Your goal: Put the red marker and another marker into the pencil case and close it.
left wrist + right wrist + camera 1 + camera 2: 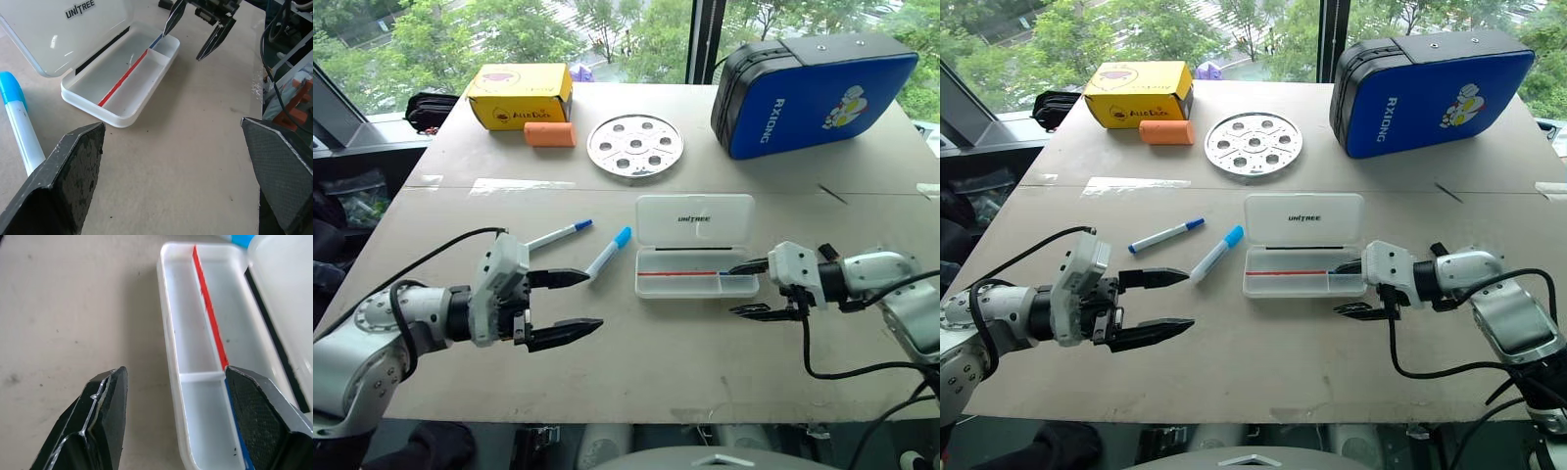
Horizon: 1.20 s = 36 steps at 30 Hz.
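The pencil case (pixel 696 252) lies open near the middle of the counter (pixel 656 352), its lid laid back flat and its tray toward the robot. A red and blue strip runs lengthwise inside the tray. The right gripper (pixel 751 289) sits at the tray's right end with its jaws parted, one finger over the tray's corner and the other over the counter. The left gripper (pixel 573 306) hovers to the left, jaws spread wide and empty. Two white markers with blue caps (pixel 607 254) (pixel 559 235) lie between it and the case. Farther back sit a yellow box (pixel 521 95), an orange cylinder (pixel 549 134), a round metal disc (pixel 634 146) and a blue hard case (pixel 813 90).
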{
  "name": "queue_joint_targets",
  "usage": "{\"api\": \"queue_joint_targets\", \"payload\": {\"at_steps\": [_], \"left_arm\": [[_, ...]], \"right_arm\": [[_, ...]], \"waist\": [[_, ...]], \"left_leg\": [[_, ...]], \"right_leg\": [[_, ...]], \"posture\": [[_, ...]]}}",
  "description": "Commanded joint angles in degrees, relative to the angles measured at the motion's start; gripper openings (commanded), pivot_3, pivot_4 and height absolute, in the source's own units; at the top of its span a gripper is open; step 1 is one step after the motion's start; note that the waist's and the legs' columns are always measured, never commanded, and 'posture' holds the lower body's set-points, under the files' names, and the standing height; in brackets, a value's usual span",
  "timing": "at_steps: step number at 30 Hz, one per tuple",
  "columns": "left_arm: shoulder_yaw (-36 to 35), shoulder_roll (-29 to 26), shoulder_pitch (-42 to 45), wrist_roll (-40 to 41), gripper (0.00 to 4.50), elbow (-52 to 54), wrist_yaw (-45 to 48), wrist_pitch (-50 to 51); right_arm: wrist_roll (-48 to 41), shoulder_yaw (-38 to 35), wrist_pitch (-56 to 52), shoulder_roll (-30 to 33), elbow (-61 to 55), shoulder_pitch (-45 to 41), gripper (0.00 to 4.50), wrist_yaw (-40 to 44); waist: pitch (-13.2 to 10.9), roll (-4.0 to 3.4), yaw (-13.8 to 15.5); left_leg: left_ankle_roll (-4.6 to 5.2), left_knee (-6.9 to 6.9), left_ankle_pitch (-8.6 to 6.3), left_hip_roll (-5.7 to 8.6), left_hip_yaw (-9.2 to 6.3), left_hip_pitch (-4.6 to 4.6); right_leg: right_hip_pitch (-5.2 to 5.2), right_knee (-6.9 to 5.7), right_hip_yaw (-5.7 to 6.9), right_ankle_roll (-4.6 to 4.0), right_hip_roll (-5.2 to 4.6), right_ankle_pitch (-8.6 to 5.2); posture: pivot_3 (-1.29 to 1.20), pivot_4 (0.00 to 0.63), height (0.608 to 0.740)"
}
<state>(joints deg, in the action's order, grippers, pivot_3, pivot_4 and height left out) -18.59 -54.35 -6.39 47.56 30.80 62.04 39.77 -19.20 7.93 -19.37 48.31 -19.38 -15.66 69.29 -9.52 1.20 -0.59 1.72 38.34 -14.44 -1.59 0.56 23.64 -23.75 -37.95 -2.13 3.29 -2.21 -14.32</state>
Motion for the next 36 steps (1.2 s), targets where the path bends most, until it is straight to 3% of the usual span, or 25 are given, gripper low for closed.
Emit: {"api": "queue_joint_targets", "payload": {"at_steps": [1,4,9,13,16,19,24,29,34,36], "left_arm": [[-1.1,0.3,0.7,1.2,4.50,0.3,-0.6,0.0],[-1.3,0.9,2.1,1.2,4.50,-1.7,-2.2,0.7],[2.7,-0.9,10.0,-9.2,4.50,-16.9,-5.0,-2.4],[9.4,-1.5,18.7,-17.8,4.50,-29.2,-3.0,-7.7],[15.6,0.2,27.2,-24.5,4.50,-39.6,-1.3,-12.4],[23.6,3.6,37.2,-32.9,4.50,-52.4,0.3,-17.8],[30.2,7.9,46.0,-42.3,4.50,-68.8,1.9,-26.4],[31.8,8.9,48.3,-45.8,2.33,-76.0,6.4,-32.6],[28.0,7.0,46.4,-42.6,0.10,-72.2,10.9,-32.3],[25.8,6.2,45.1,-40.0,0.01,-68.2,13.3,-30.1]], "right_arm": [[-4.4,-3.2,-3.4,-0.1,-4.8,0.9,3.14,-1.5],[-7.3,-4.8,-5.9,-0.4,-7.2,1.4,3.14,-3.1],[-20.0,-13.8,-10.7,-3.6,-15.1,4.6,3.14,-8.3],[-21.1,-17.0,-12.2,-4.6,-18.3,5.6,3.14,-14.8],[-22.5,-18.9,-13.6,-4.3,-21.5,7.1,4.42,-18.2],[-21.9,-21.1,-14.4,-3.4,-25.0,10.0,4.47,-21.6],[-22.7,-23.4,-15.2,-1.7,-29.1,15.1,4.47,-23.4],[-23.8,-25.7,-15.9,-1.2,-31.3,18.2,4.50,-25.7],[-23.2,-26.2,-15.0,-1.4,-31.5,20.9,4.50,-26.3],[-22.9,-26.3,-14.5,-1.5,-31.5,21.7,4.50,-26.4]], "waist": [[0.0,0.00,0.0],[0.0,0.00,0.1],[0.0,0.00,0.4],[0.0,0.01,0.4],[0.0,0.01,0.7],[0.0,0.02,1.6],[0.1,0.06,1.5],[0.5,-0.23,1.3],[0.6,-0.25,1.0],[0.6,-0.25,0.9]], "left_leg": [[0.00,0.00,0.00,0.00,0.00,-0.01],[0.00,0.00,0.00,0.01,0.00,0.00],[0.00,0.01,0.00,0.08,-0.12,0.00],[0.00,0.01,0.00,0.19,-0.15,0.01],[0.00,0.02,0.00,0.22,-0.17,0.05],[-0.01,0.09,0.01,0.28,-0.11,0.14],[0.00,0.11,0.01,0.30,-0.09,0.15],[0.01,0.14,0.01,0.30,-0.12,0.03],[0.01,0.13,0.01,0.28,-0.13,0.05],[0.02,0.13,0.01,0.27,-0.14,0.06]], "right_leg": [[0.01,0.00,0.00,0.00,0.00,0.00],[0.01,0.00,0.00,0.00,0.00,0.00],[0.06,-0.02,0.13,0.00,0.01,0.00],[0.08,0.00,0.19,0.00,0.04,0.00],[0.08,0.01,0.23,0.00,0.02,0.00],[0.11,0.00,0.48,0.00,0.01,0.00],[0.17,0.03,0.47,0.01,-0.01,0.00],[0.27,-0.05,0.49,0.01,0.00,0.00],[0.26,-0.04,0.49,0.02,0.00,-0.01],[0.25,-0.01,0.49,0.02,0.00,-0.01]], "posture": [[0.00,0.150,0.740],[0.00,0.150,0.740],[0.00,0.150,0.740],[0.00,0.150,0.740],[0.00,0.150,0.740],[0.00,0.150,0.740],[0.00,0.150,0.740],[0.00,0.150,0.740],[0.00,0.150,0.740],[0.00,0.150,0.740]]}}
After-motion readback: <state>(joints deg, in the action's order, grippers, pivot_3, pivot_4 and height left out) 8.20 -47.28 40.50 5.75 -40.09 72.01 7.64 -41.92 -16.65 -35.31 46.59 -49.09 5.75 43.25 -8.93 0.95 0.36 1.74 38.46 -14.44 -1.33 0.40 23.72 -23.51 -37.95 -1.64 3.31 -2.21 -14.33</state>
